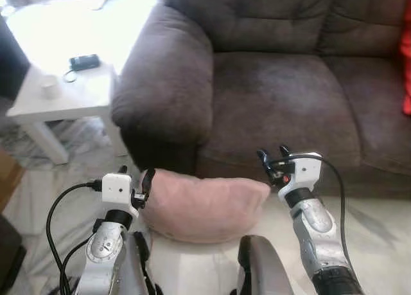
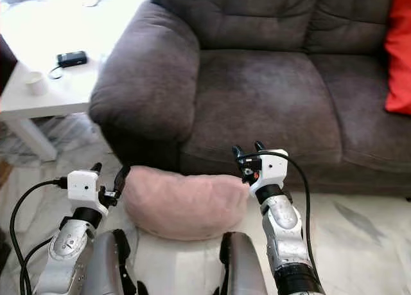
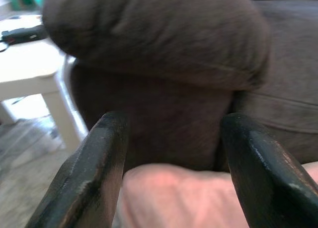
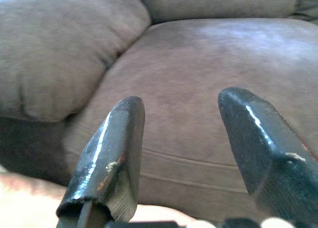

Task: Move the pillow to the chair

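Nearest, the pink pillow [image 1: 204, 204] lies free just in front of the robot's body, resting on the pale floor [image 1: 372, 231] as far as I can judge. The left gripper [image 1: 136, 179] is above the pillow near its left end and the right gripper [image 1: 272, 159] near its right end; on both, the jaws stand apart, closed on nothing, so the pillow is not held. Just beyond it stands the brown sofa [image 1: 276, 96], its padded arm [image 1: 166, 83] directly behind the pillow's left half. To the far left a white bench [image 1: 90, 92] carries a small cup [image 1: 49, 87] and a dark device [image 1: 84, 62]; at the far right a red cushion [image 2: 399, 51] leans on the sofa. I judge the pick-up still to be done; the carry and the setting-down on a chair remain, and no separate chair is visible here.
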Available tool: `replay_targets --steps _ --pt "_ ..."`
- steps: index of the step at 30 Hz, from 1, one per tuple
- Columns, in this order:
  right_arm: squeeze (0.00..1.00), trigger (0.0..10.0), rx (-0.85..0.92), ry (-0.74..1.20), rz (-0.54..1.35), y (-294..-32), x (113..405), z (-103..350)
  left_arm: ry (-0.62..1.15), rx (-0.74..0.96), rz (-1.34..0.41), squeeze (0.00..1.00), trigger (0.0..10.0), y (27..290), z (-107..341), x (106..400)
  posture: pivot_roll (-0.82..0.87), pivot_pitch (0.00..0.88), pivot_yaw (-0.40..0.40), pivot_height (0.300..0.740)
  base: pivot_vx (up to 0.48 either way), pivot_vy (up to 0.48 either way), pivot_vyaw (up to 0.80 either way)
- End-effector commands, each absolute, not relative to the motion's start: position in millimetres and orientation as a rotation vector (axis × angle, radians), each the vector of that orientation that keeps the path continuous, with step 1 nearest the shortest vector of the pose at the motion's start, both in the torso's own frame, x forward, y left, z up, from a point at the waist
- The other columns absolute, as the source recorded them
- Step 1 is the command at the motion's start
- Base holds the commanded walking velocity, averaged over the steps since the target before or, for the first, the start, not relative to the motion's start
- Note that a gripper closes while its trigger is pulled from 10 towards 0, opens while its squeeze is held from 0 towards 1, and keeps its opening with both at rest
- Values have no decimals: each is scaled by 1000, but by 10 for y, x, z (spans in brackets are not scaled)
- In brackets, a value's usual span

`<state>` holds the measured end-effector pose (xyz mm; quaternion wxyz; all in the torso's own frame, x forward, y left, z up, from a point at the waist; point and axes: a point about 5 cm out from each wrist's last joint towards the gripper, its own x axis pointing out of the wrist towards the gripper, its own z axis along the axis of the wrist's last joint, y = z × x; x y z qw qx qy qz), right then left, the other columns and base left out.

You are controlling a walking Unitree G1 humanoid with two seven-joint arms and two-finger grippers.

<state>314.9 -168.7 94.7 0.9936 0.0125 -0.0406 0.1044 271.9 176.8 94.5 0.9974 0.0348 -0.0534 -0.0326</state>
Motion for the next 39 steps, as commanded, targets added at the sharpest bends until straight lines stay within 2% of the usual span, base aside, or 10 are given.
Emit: replay_targets --steps 1,9,17,23,30,39 --pt "0 10000 34 -55 204 -1702 3137 897 -92 64 -61 0 10000 1787 916 2700 83 135 -42 521 0 0 -656" --pt "0 10000 33 -63 215 -1678 3132 901 -91 71 -56 0 10000 1797 920 2691 82 140 -40 521 0 0 -599" --pt "0 10000 36 -79 215 -1679 3121 913 -94 87 -40 0 10000 1823 926 2676 86 145 -39 521 0 0 0" --pt "0 10000 35 -79 223 -1669 3112 909 -62 64 45 0 10000 1933 860 2629 85 153 -40 521 0 0 0" --pt "0 10000 32 -74 229 -1669 3105 896 109 31 164 0 10000 2153 488 2474 81 157 -45 521 0 0 0" --pt "0 10000 25 -75 235 -1684 3109 916 157 0 220 0 10000 2236 338 2407 78 161 -50 521 0 0 0"
